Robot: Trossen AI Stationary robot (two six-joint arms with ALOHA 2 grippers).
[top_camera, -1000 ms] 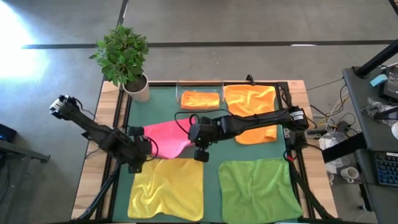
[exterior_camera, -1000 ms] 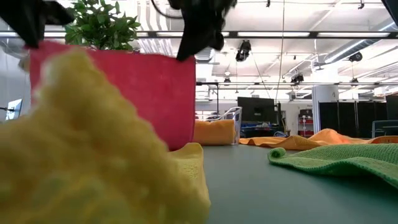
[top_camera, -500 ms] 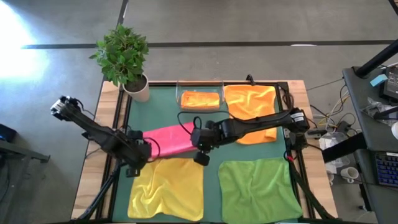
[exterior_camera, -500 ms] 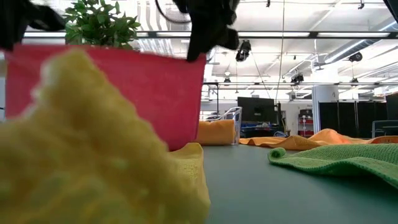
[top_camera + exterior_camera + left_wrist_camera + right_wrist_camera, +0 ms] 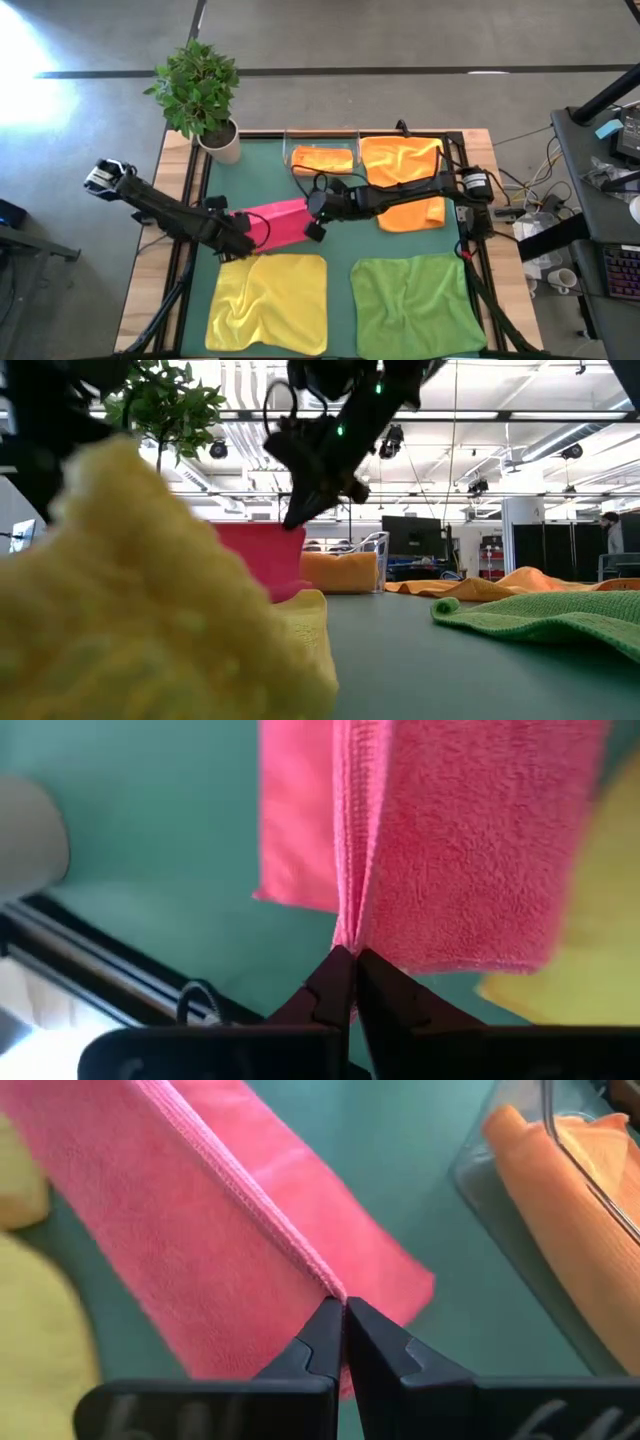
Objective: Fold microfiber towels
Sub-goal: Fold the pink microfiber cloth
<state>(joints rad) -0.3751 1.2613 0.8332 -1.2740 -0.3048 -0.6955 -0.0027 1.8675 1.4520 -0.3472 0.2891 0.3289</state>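
While each end effector pinches one end of the pink towel's (image 5: 277,222) hemmed edge, yellow towel (image 5: 268,315) lies just beside.

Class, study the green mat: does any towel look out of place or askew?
Nothing is spilled or damaged. The yellow towel lies rumpled, and both hands, left hand and right hand, hold the pink towel at a slant.

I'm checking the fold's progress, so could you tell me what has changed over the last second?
Both grippers, left and right, still shut on the pink towel, carried its held edge down and toward the table's far side. The yellow, green and orange towels stayed put.
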